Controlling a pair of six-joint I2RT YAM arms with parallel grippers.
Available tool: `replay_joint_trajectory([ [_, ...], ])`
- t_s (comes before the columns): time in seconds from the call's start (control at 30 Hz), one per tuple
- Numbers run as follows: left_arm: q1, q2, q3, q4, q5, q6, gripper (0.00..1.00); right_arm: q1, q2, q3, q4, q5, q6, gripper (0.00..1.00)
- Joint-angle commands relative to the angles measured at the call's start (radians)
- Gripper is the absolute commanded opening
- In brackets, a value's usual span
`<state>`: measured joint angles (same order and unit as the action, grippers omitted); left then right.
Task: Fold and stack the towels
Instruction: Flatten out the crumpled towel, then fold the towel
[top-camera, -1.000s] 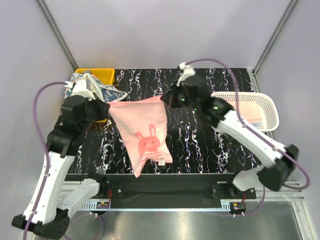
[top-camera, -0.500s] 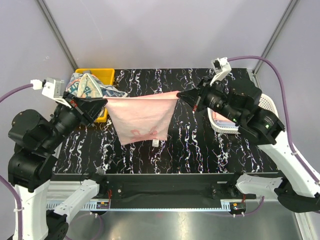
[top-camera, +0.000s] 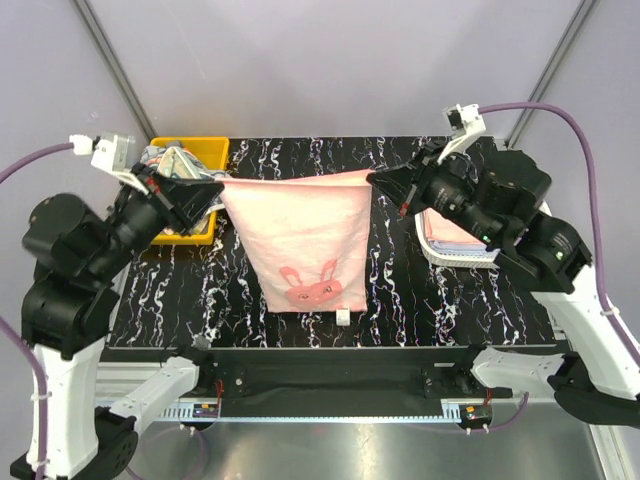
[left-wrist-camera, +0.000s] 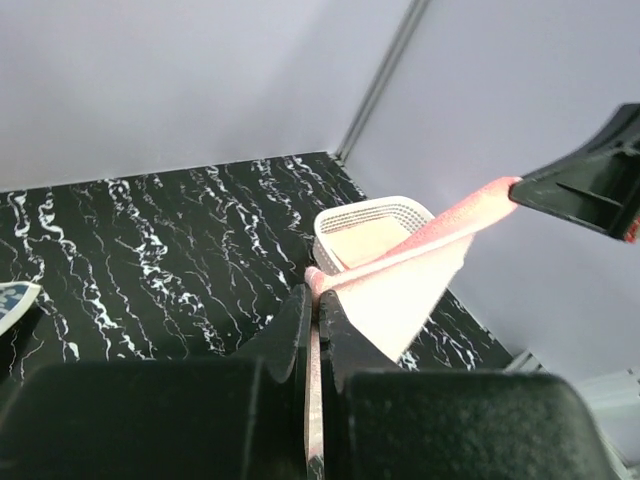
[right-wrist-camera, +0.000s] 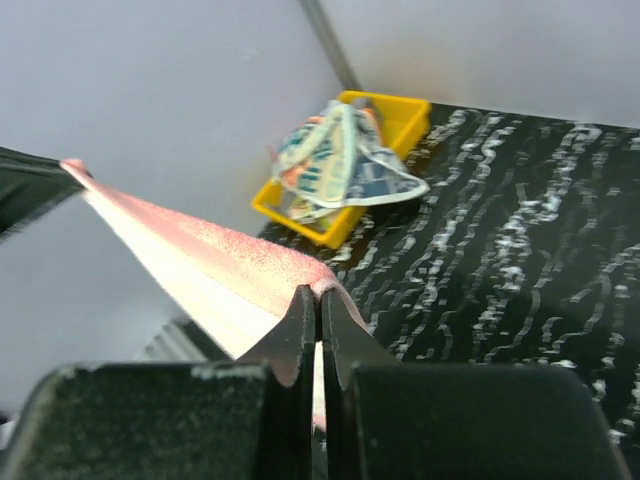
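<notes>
left end effector (top-camera: 213, 187) pinching pink rabbit towel (top-camera: 305, 240) corner at 9 o'clock | right end effector (top-camera: 375, 180) pinching opposite corner at 3 o'clock | towel hanging stretched above desk (top-camera: 400, 290) centre

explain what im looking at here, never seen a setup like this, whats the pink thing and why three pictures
These are two robot arms bolted at the near edge of a black marbled table. The wide picture comes from a fixed camera above and behind them. The other two come from small cameras on each wrist, so the dark shapes at the bottom of those are the arm's own fingers.

The left gripper and the right gripper each pinch one top corner of a pink rabbit-print towel, stretching it flat in the air between them while the rest hangs down.

At the back left a yellow bin holds more crumpled patterned towels. At the right a white mesh basket holds a pale cloth that looks folded.
</notes>
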<state>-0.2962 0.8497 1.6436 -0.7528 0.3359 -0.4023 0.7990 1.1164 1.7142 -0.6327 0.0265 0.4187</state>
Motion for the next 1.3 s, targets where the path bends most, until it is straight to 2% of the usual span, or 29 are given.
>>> replay_joint_trajectory([
  [0.0,0.014,0.093,-0.001,0.114,-0.156,-0.015,0.0,-0.033,0.064,0.022,-0.035,0.202,-0.128,0.0],
  [0.03,0.015,0.118,-0.019,0.131,-0.159,-0.032,0.0,-0.058,0.127,0.019,-0.021,0.167,-0.147,0.0],
  [0.07,0.015,0.152,-0.043,0.147,-0.163,-0.038,0.0,-0.189,0.163,0.016,-0.013,0.08,-0.137,0.0],
  [0.1,0.015,0.207,-0.062,0.185,-0.176,-0.041,0.0,-0.257,0.225,-0.017,0.051,-0.13,-0.094,0.0],
  [0.2,0.023,0.322,-0.109,0.286,-0.204,-0.047,0.0,-0.42,0.327,-0.068,0.165,-0.227,-0.077,0.0],
  [0.27,0.043,0.48,-0.111,0.341,-0.201,-0.066,0.0,-0.508,0.491,-0.036,0.22,-0.29,-0.058,0.0],
  [0.33,0.066,0.605,-0.09,0.444,-0.176,-0.087,0.0,-0.546,0.676,0.074,0.223,-0.353,-0.037,0.0],
  [0.37,0.074,0.74,-0.065,0.469,-0.178,-0.089,0.0,-0.56,0.735,0.114,0.225,-0.367,-0.034,0.0],
  [0.43,0.097,0.869,0.048,0.512,-0.167,-0.096,0.0,-0.581,0.894,0.237,0.22,-0.37,-0.028,0.0],
  [0.47,0.103,1.008,0.094,0.517,-0.164,-0.102,0.0,-0.59,0.946,0.28,0.217,-0.373,-0.026,0.0],
  [0.5,0.112,1.069,0.157,0.511,-0.153,-0.105,0.0,-0.607,1.044,0.368,0.2,-0.381,-0.014,0.0],
  [0.57,0.126,1.232,0.328,0.486,-0.143,-0.107,0.0,-0.624,1.126,0.458,0.18,-0.399,-0.001,0.0],
  [0.63,0.14,1.311,0.46,0.442,-0.135,-0.109,0.0,-0.635,1.2,0.539,0.165,-0.413,0.006,0.0],
  [0.73,0.146,1.347,0.461,0.452,-0.12,-0.121,0.0,-0.635,1.224,0.553,0.162,-0.396,-0.006,0.0],
  [0.83,0.144,1.292,0.343,0.503,-0.118,-0.138,0.0,-0.635,1.208,0.493,0.174,-0.39,-0.001,0.0],
  [1.0,0.132,1.162,0.066,0.569,-0.113,-0.164,0.0,-0.635,1.078,0.247,0.249,-0.376,0.025,0.0],
  [1.27,0.055,0.932,-0.28,0.582,-0.15,-0.187,0.0,-0.632,0.85,-0.155,0.306,-0.355,0.048,0.0],
])
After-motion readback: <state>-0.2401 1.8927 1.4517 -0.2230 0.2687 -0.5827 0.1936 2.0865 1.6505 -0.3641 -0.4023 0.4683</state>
